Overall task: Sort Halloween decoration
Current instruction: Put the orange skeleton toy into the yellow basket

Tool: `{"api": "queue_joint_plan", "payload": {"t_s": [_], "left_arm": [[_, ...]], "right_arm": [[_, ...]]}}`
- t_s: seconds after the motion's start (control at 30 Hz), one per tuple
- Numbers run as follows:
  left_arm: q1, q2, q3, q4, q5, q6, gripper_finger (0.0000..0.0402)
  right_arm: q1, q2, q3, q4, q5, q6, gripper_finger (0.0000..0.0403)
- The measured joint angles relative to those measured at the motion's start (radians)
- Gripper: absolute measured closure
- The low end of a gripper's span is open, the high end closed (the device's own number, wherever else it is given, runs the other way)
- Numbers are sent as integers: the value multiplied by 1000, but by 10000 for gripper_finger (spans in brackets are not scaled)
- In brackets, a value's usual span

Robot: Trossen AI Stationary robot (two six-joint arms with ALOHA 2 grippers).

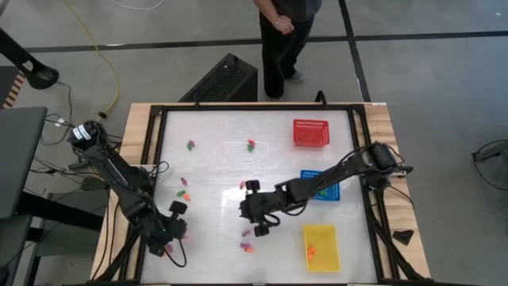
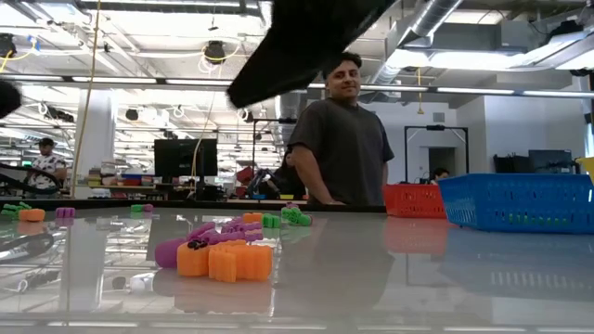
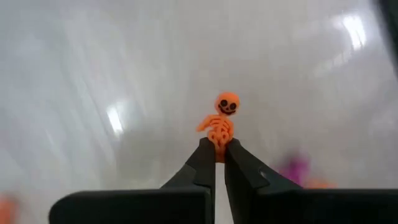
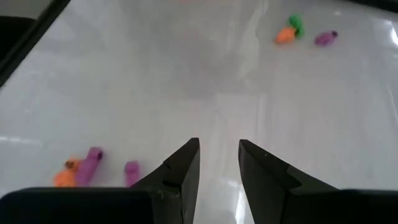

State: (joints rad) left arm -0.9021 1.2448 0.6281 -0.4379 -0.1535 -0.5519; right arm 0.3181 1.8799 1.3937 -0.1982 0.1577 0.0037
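White table (image 1: 214, 171), left jaws (image 3: 219, 148) pinching orange skeleton trinket (image 3: 221, 121) (head poking out), right jaws (image 4: 219, 152) spread.

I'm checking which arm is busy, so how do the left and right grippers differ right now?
The left gripper has its jaws shut on an orange skeleton; the right gripper has its jaws apart and holds nothing. The left gripper sits by the table's near left corner; the right gripper is near the middle. Both are dark and two-fingered.
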Motion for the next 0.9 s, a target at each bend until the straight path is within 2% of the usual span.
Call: {"api": "queue_joint_plan", "payload": {"t_s": [0.1,0.2,0.3,0.4,0.5,0.7,0.9], "left_arm": [[23,1,0,96,-186,108,399],[59,2,-9,236,-370,224,400],[106,2,-32,371,-454,322,400],[160,2,-41,476,-451,362,400],[196,2,-41,539,-404,407,401],[249,2,-41,629,-289,439,401],[291,2,-41,632,-270,439,401]], "right_arm": [[19,-38,0,-31,2,21,262],[48,-45,0,26,1,-19,262],[81,-37,0,112,1,-136,262],[108,-10,1,227,7,-259,262],[118,23,1,344,36,-333,262],[117,59,-2,395,232,-436,250],[101,70,1,417,234,-442,223]]}}
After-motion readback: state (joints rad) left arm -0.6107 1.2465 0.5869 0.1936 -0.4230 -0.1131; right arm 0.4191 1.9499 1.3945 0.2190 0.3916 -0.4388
